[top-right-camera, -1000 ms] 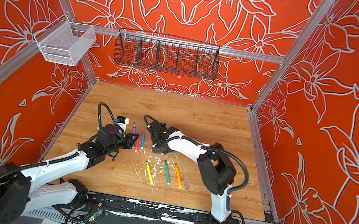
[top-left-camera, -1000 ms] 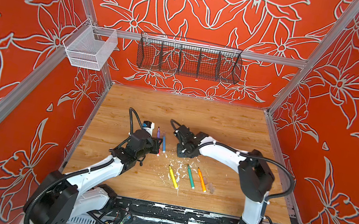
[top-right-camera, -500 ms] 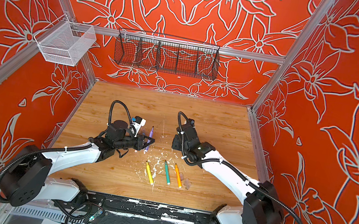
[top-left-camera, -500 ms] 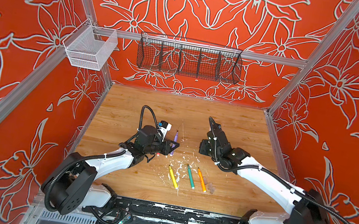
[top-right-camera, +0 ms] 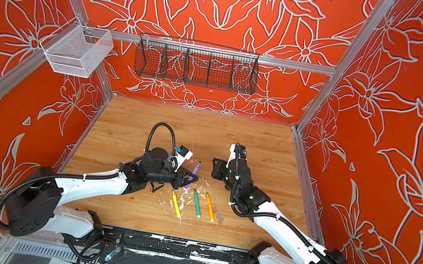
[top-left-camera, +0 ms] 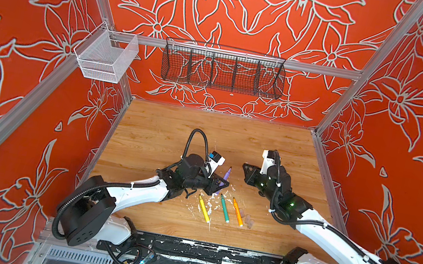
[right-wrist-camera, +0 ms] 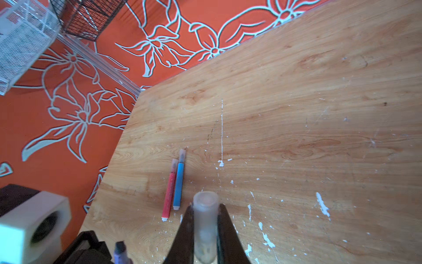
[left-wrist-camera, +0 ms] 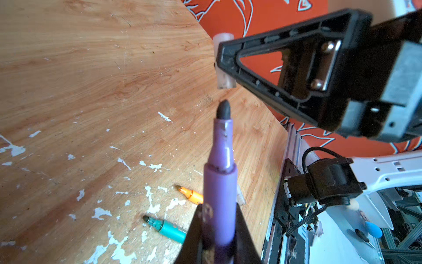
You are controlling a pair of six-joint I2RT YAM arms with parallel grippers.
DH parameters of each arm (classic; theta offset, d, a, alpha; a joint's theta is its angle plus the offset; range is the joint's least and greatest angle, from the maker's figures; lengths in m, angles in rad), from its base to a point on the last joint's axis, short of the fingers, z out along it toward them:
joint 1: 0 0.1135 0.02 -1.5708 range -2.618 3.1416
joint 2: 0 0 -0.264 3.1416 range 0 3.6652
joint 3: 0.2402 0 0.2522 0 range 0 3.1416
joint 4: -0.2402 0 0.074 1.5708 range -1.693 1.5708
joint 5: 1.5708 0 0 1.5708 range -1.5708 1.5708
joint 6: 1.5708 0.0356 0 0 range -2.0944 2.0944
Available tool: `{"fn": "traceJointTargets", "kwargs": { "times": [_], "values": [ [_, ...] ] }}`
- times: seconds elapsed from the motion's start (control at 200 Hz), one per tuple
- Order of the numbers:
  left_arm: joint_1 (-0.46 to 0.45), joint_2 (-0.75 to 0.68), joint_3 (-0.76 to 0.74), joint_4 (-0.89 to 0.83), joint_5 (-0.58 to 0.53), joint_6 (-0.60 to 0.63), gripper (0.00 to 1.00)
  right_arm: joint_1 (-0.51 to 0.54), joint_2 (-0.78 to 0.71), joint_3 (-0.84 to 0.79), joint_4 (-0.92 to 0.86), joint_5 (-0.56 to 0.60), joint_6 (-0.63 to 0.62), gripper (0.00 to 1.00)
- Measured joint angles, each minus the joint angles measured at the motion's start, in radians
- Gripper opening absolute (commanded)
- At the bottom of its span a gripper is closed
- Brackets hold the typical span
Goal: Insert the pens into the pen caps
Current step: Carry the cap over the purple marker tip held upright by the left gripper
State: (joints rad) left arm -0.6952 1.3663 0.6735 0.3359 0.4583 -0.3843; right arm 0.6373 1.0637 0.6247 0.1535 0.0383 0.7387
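- Since the earlier pictures both arms have come up from the table, and the left gripper (top-left-camera: 220, 184) has moved toward the middle, so only a small gap is left to the right gripper (top-left-camera: 245, 170).
- The left gripper is clamped on the purple pen (left-wrist-camera: 220, 178), whose dark tip points toward the right gripper.
- The right gripper is closed on one pen cap (right-wrist-camera: 205, 219), whose round end sticks out past the fingers.
- In the left wrist view the tip stands just before the cap and is not yet inside. I judge that pushing it in comes next and needs fine alignment.
- The pink pen (right-wrist-camera: 169, 196) and blue pen (right-wrist-camera: 178, 182) lie side by side on the table (right-wrist-camera: 296, 114), already capped.
- The yellow pen (top-left-camera: 204, 209), green pen (top-left-camera: 224, 208) and orange pen (top-left-camera: 237, 212) lie uncapped near the grippers, with loose caps (top-left-camera: 247, 220) just beside the orange one.
- Nothing stands between tip and cap. Only white flecks (left-wrist-camera: 100, 212) lie on the wood.
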Motion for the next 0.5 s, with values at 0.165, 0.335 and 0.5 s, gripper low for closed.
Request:
{"fn": "traceJointTargets", "kwargs": {
  "times": [0.165,0.335,0.5],
  "values": [
    [0.000,0.006,0.000,-0.010,-0.005,0.007,0.00,-0.001,-0.001,-0.062,0.152,-0.056,0.029,0.00],
    [-0.001,0.023,0.004,-0.010,-0.001,0.006,0.00,-0.001,0.011,-0.087,0.276,-0.107,0.068,0.00],
    [-0.002,0.051,0.014,-0.008,0.014,0.002,0.00,-0.001,0.049,-0.090,0.368,-0.150,0.100,0.00]
  ]
}}
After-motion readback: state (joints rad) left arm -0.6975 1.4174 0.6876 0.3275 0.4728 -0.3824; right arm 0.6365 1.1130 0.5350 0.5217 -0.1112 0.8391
